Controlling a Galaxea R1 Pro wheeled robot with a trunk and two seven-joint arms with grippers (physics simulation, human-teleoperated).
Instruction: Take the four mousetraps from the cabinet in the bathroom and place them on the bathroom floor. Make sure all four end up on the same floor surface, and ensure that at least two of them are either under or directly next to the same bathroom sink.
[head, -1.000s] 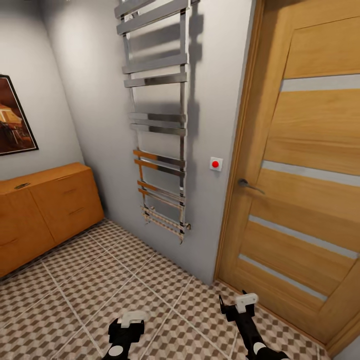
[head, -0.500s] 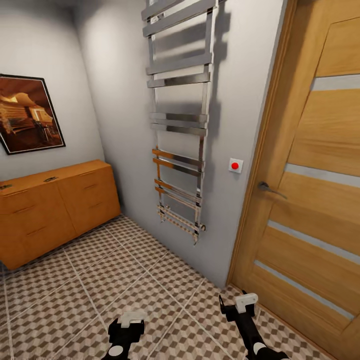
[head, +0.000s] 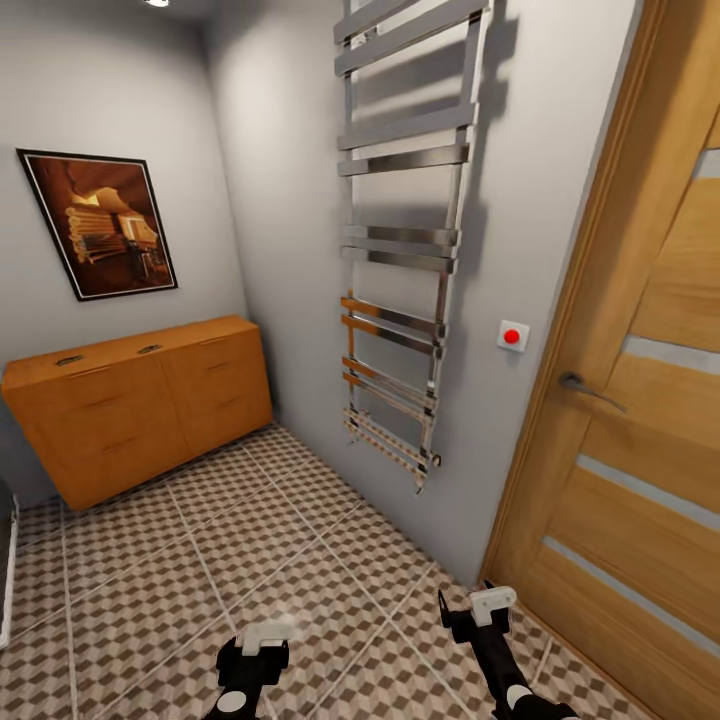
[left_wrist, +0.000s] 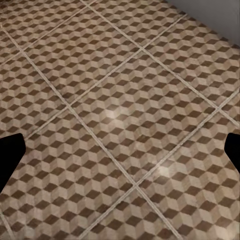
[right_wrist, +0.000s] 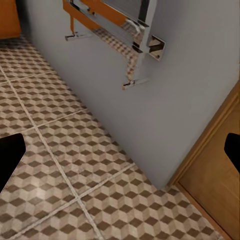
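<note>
Cabinet (head: 140, 405) stands against the far wall at the left of the head view, an orange-brown chest with two columns of drawers and slim handles. Two small dark items lie on its top, one near the left end (head: 69, 360) and one nearer the middle (head: 149, 349); too small to say whether they are mousetraps. All drawers look closed.

Framed picture (head: 98, 223) hangs on the wall above the cabinet. Chrome towel rail (head: 400, 250) runs up the side wall to the right of the cabinet, its lowest bars just above the bathroom floor (head: 200, 570). Small white switch with a red button (head: 512, 336) sits between the rail and the wooden door (head: 640, 420), which has a lever handle (head: 588, 388) and pale horizontal strips.

Left hand (head: 262, 640) hangs low over the cube-pattern tiles, well apart from the cabinet. In the left wrist view its dark fingertips (left_wrist: 10, 155) sit at opposite edges with bare floor between them: spread wide, holding nothing.

Right hand (head: 482, 608) hangs over the tiles near the foot of the door. In the right wrist view its fingertips (right_wrist: 9, 155) are likewise far apart, nothing between them; beyond lie the floor, the grey wall and the rail's lower end (right_wrist: 135, 45).
</note>
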